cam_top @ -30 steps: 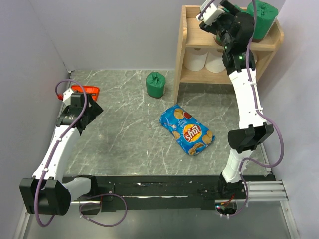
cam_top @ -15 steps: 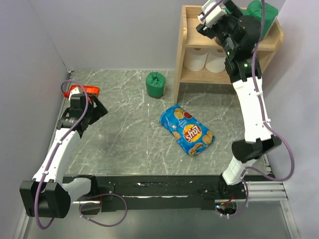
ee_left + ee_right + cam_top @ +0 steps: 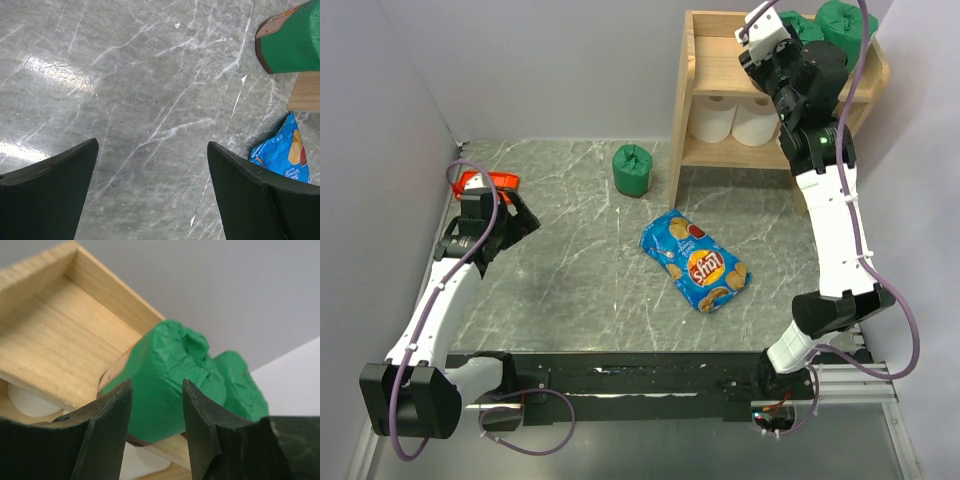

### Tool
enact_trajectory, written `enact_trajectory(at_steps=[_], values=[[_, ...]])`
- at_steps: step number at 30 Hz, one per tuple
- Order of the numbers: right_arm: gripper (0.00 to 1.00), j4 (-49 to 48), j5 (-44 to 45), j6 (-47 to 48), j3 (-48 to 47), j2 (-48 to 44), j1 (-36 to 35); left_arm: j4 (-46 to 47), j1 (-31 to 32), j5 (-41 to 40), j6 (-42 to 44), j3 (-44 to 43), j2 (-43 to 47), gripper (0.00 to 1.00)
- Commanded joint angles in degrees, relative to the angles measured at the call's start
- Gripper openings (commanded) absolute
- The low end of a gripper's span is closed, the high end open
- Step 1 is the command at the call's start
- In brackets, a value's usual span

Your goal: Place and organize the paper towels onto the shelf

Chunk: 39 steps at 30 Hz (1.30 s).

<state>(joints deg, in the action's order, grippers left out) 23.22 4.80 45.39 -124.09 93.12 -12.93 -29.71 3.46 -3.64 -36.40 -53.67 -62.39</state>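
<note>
**Grey marble worktop, pale walls: shelf part loaded, one green roll loose**

Grey veined worktop [image 3: 570, 290], boxed by pale lilac walls [image 3: 540, 60]. In the top view the wooden shelf [image 3: 712, 62] sits at 1 o'clock and has two tiers. The lower tier holds three white rolls [image 3: 715, 118], upright and side by side. The right end of the upper tier holds two green rolls [image 3: 847, 22], partly behind the right arm. A loose green roll [image 3: 632, 168] stands on the worktop at 12 o'clock, near the shelf's left side panel but apart from it. A blue chip bag [image 3: 695, 260] lies flat at 5 o'clock from that roll. A red tool [image 3: 490, 180] lies at 9 o'clock, half hidden by the left arm.

Only the right wrist view shows the wrap close up. It is crinkled green paper gathered at the top, with a brown base edge under the nearer roll. The second roll is just behind, at 3 o'clock, and a white roll peeks out under the upper board at 8 o'clock. The right end effector [image 3: 156, 386] has a narrow gap with nothing between the fingers. The nearer green roll lies beyond the tips; cannot tell if they touch it.

Only the left wrist view shows the left end effector [image 3: 152, 145] clearly: spread wide, nothing in it, above the worktop. The same view catches the loose green roll's brown base at 1 o'clock and the chip bag's corner at 4 o'clock.
</note>
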Motion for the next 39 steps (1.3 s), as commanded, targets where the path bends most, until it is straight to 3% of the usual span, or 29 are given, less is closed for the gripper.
enact_trajectory(at_steps=[1,11,20,25,29,33,35,39], values=[[0.50,-1.3,2.9,-2.2,-0.4,1.8,1.3,2.1,0.1,1.0,1.1,0.0,1.7,0.96],[0.50,-1.2,1.8,-2.8,-9.0,10.6,3.7,2.5,0.1,0.8,1.4,0.2,2.1,0.96],[0.51,-2.4,-4.2,-6.3,0.3,2.5,3.4,3.8,0.1,1.3,1.8,0.1,1.7,0.97],[0.60,1.5,-10.8,-12.8,4.0,-3.6,1.3,3.2,0.2,6.3,1.2,-5.8,-3.5,0.99],[0.75,-2.0,-9.5,-17.5,18.7,-12.8,-3.1,3.3,1.1,7.8,-0.5,-15.4,-9.9,0.97],[0.99,-6.9,-7.1,-22.2,36.0,-26.5,-11.7,5.1,3.3,8.2,-1.9,-22.7,-19.7,0.96],[1.00,-8.9,-5.6,-26.6,45.8,-30.8,-17.8,7.0,5.2,7.3,-2.0,-26.4,-23.2,0.96],[1.00,-9.0,-4.9,-34.7,56.3,-40.3,-25.0,10.6,7.7,9.2,-1.6,-32.4,-33.4,0.95]])
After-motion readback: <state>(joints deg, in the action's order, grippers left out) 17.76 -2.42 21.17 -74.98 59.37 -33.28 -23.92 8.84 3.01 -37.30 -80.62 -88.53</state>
